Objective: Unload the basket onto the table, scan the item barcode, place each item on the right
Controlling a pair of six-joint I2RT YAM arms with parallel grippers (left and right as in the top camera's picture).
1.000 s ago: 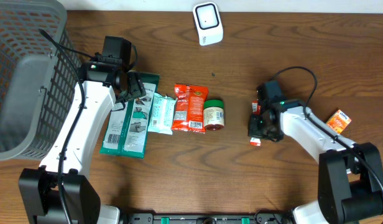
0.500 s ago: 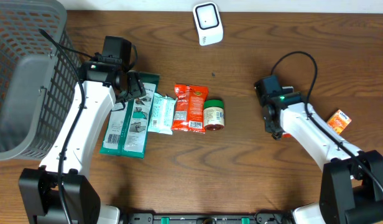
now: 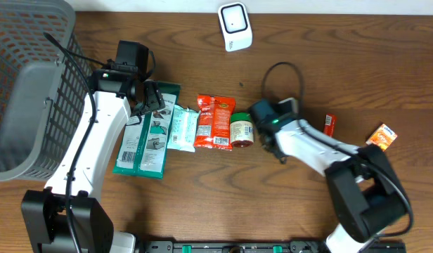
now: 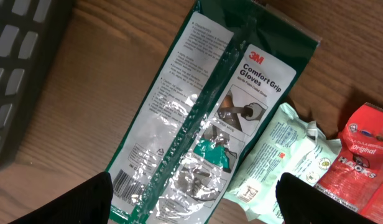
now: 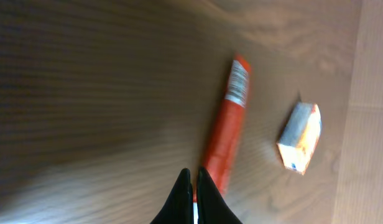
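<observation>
Where the red stick packet (image 3: 330,124) lies: flat on the wooden table (image 3: 202,197), right of the middle, with its barcode label facing up at one end.
Stick packet against right gripper (image 5: 193,177): ahead of the fingertips in the wrist view, loose and not gripped; the overhead view shows it off to the side of that arm.
Right gripper: fingers pressed together, nothing between them.
Left gripper (image 4: 194,186): spread wide, empty, hanging over the green glove packet (image 4: 210,124).
Orange box (image 3: 382,135): near the stick packet, toward the table's right edge.
Centre row: pale green packet (image 3: 181,128), red snack bag (image 3: 215,121) and small jar (image 3: 241,131), side by side.
Scanner (image 3: 234,27): white, at the far edge, well apart from the stick packet.
Basket (image 3: 34,28): grey, at the left.
</observation>
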